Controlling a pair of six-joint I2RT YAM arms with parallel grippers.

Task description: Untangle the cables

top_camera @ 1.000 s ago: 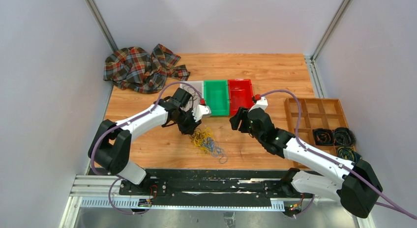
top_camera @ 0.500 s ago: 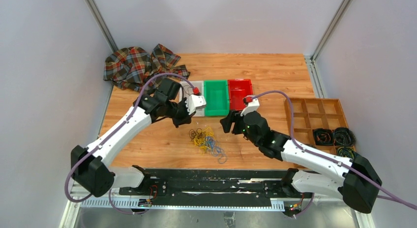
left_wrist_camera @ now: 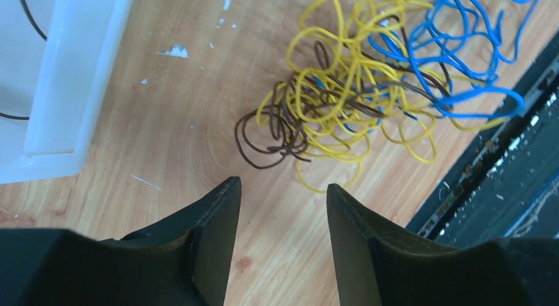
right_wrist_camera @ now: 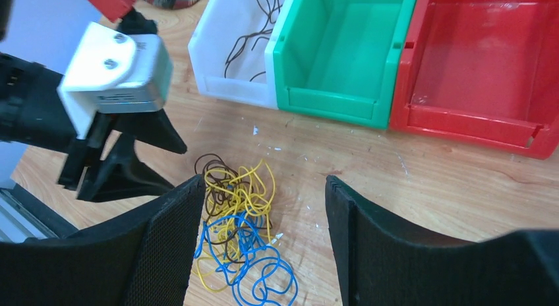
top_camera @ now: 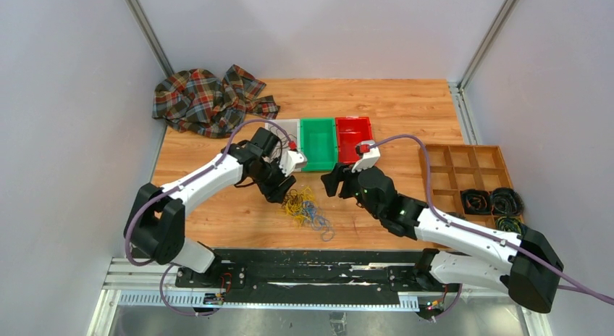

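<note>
The cables (left_wrist_camera: pixel 343 101) are lying in one tangled heap on the table (top_camera: pixel 376 104), near its front edge and in front of the white bin (right_wrist_camera: pixel 231 62) and the green bin (right_wrist_camera: pixel 343 55). Yellow loops are making up the middle of the heap, brown loops are sticking out on the side of the left arm, and blue loops are spreading toward the front edge.

The left end effector (left_wrist_camera: pixel 282 187) is hanging just beside the brown loops. Its jaws are standing apart, with only bare wood between them, and they are not touching any cable. The right end effector (right_wrist_camera: pixel 264 181) is hovering near the heap from the other side, and its jaws are spread wide and are gripping nothing. So the heap is lying between the two end effectors.

A few dark wires (right_wrist_camera: pixel 254 22) are resting inside the white bin. The green bin and the red bin (right_wrist_camera: pixel 488 62) are standing side by side next to it, touching in one row.

A plaid cloth (top_camera: pixel 206 101) is lying crumpled at the far left corner. A wooden tray (top_camera: pixel 470 177) is sitting at the right edge, with black coils (top_camera: pixel 492 200) in its near compartments.
</note>
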